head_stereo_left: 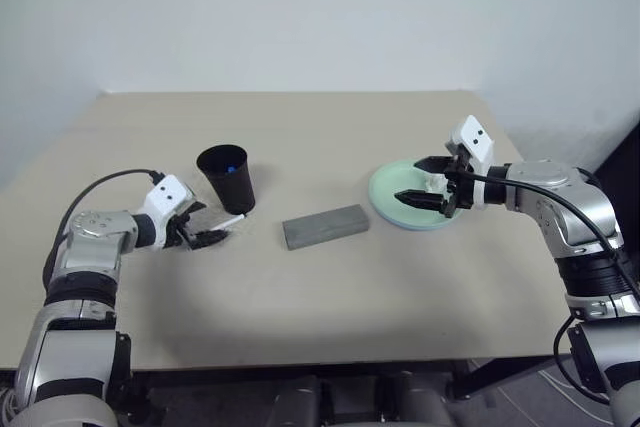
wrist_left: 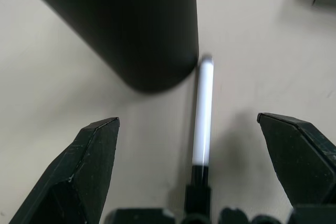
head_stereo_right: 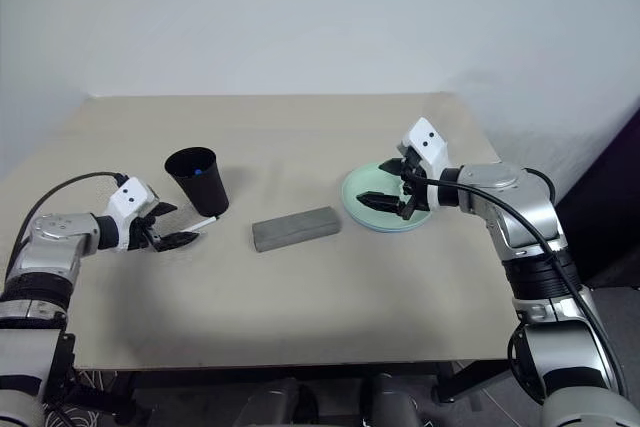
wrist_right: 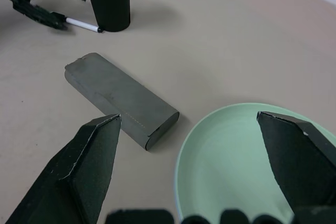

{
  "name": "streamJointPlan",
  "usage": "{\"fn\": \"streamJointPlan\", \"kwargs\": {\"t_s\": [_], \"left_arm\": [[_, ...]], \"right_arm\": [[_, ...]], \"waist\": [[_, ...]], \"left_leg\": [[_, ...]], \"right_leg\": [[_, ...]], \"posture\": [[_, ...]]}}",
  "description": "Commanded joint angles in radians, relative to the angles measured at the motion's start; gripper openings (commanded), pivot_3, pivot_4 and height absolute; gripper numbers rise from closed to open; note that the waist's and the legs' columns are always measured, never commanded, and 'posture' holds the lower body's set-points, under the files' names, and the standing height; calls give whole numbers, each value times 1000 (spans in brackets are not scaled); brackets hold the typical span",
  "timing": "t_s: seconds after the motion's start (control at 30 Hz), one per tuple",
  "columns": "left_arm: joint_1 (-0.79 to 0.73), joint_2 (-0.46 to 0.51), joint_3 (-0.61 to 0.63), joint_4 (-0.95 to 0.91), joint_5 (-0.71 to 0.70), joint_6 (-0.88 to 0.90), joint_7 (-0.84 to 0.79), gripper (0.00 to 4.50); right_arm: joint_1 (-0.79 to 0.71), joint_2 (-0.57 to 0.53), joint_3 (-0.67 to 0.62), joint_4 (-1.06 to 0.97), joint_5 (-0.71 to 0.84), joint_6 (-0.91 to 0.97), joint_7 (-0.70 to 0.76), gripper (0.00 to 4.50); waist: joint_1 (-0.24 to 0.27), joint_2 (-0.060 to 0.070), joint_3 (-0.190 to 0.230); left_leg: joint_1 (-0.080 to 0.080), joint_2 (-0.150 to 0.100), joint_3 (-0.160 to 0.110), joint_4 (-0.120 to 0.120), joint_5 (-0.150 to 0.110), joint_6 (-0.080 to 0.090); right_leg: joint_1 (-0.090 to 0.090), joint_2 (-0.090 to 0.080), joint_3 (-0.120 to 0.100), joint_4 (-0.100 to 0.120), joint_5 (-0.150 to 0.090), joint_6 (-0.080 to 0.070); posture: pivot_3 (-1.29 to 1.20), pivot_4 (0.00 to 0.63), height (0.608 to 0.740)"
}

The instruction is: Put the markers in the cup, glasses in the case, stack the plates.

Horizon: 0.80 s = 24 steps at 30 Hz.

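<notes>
Marker (wrist_left: 202,114) lies on table (head_stereo_left: 300,287) touching cup (head_stereo_left: 227,176) base | left gripper (head_stereo_left: 205,233) wide open astride it, empty | right gripper (head_stereo_left: 425,182) wide open, empty, over green plate (wrist_right: 231,156) | case (head_stereo_left: 325,225) at cup's 4 o'clock

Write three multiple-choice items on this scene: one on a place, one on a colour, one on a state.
1. Where does the white marker lie?
A. On the table beside the cup
B. On the plate
C. On top of the case

2. What colour is the plate showing under the right gripper?
A. Red
B. Light green
C. Black

3. How is the grey case?
A. Lid up
C. Standing on end
B. Closed and lying flat

Key: 1 A, the marker's end lies at the cup's base; 2 B, its surface is pale green; 3 B, the lid is down and the case lies flat on the table.
</notes>
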Motion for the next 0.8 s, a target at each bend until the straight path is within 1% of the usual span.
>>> {"fn": "streamJointPlan", "kwargs": {"t_s": [0.03,0.13,0.23,0.37,0.43,0.5,0.53,0.57,0.6,0.63,0.8], "left_arm": [[-52,7,-3,56,29,-47,25,4472],[-58,3,-13,99,52,-63,33,4472],[-61,1,-23,124,70,-61,34,3939],[-62,1,-29,140,73,-57,22,2584],[-59,3,-34,142,72,-48,8,1858],[-55,5,-37,143,71,-36,-9,1241],[-53,6,-37,143,69,-24,-20,805],[-51,6,-36,143,67,-13,-32,518],[-48,6,-36,142,64,-6,-43,118],[-45,7,-36,140,63,-1,-49,8],[-6,11,-35,87,38,89,-149,11]], "right_arm": [[-7,-14,-31,-40,7,1,-8,4500],[-5,-14,-32,-43,7,1,-11,4500],[-9,-12,-31,-40,7,1,-13,4500],[-10,-12,-30,-39,6,-1,-13,4500],[-10,-12,-29,-39,6,-1,-12,4500],[-10,-12,-28,-41,6,-1,-11,4500],[-11,-12,-28,-40,6,-2,-11,4500],[-11,-13,-28,-40,5,-3,-10,4500],[-11,-13,-28,-40,5,-3,-10,4500],[-11,-13,-28,-40,5,-3,-10,4500],[-12,-15,-25,-39,3,-6,-6,4500]], "waist": [[1,0,0],[2,0,0],[2,0,0],[3,0,0],[2,0,0],[2,1,0],[1,1,-1],[1,1,-1],[0,1,-1],[0,1,-1],[-1,2,-1]], "left_leg": [[0,0,0,0,0,0],[0,0,0,0,0,0],[1,0,0,0,0,0],[2,1,0,0,0,0],[2,2,0,0,0,0],[3,2,0,0,1,0],[3,3,0,0,1,0],[3,3,0,1,1,0],[3,4,0,1,1,0],[3,4,1,1,1,0],[3,4,2,1,-1,0]], "right_leg": [[0,0,0,0,0,0],[0,-1,-1,0,0,0],[0,-2,-1,1,0,0],[1,-4,-3,1,0,0],[1,-5,-5,1,0,0],[2,-9,-10,1,0,0],[2,-10,-12,1,0,0],[2,-10,-14,1,0,0],[2,-10,-15,1,0,0],[2,-11,-16,1,0,0],[1,-11,-19,1,0,0]], "posture": [[0,0,732],[0,0,732],[0,0,732],[0,0,732],[0,0,732],[0,0,732],[0,0,732],[0,0,732],[0,0,732],[0,0,732],[0,0,732]]}}
